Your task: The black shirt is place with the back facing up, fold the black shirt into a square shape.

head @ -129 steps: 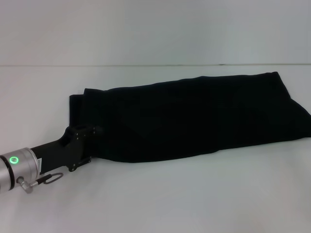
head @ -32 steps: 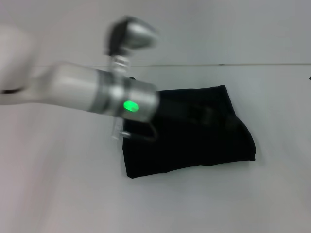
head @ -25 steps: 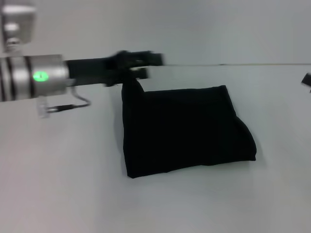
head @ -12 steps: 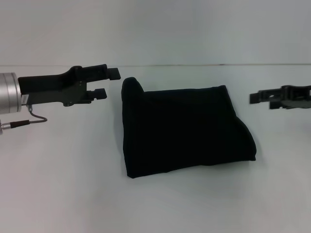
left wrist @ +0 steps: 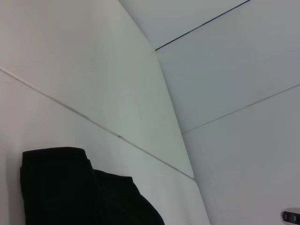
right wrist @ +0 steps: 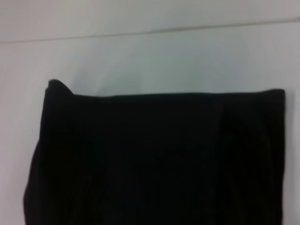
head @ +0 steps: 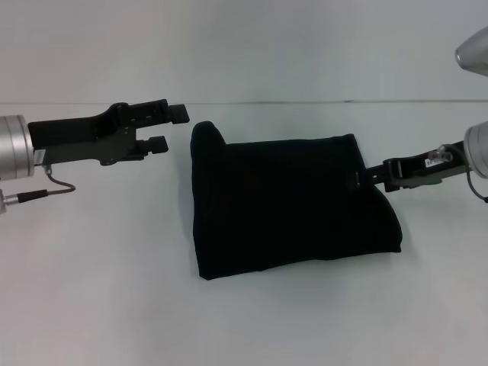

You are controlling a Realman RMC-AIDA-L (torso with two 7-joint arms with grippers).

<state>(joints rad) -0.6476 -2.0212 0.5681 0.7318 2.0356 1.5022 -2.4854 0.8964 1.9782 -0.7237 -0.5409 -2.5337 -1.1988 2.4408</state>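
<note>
The black shirt (head: 290,206) lies folded into a rough square in the middle of the white table, with one corner bunched up at its far left. My left gripper (head: 169,127) hovers open just left of that corner, holding nothing. My right gripper (head: 367,180) reaches in from the right, and its tip meets the shirt's right edge, where black blends with black. A corner of the shirt (left wrist: 70,192) shows in the left wrist view. In the right wrist view the shirt (right wrist: 159,159) fills the lower part of the frame, with none of that arm's fingers visible.
The white table (head: 114,305) runs on past a thin seam line (head: 305,102). Bare table surface surrounds the shirt on all sides.
The left arm folded the long shirt over into a square, let go and drew back to the left. In the last half second the right gripper moved in to the shirt's right edge.
</note>
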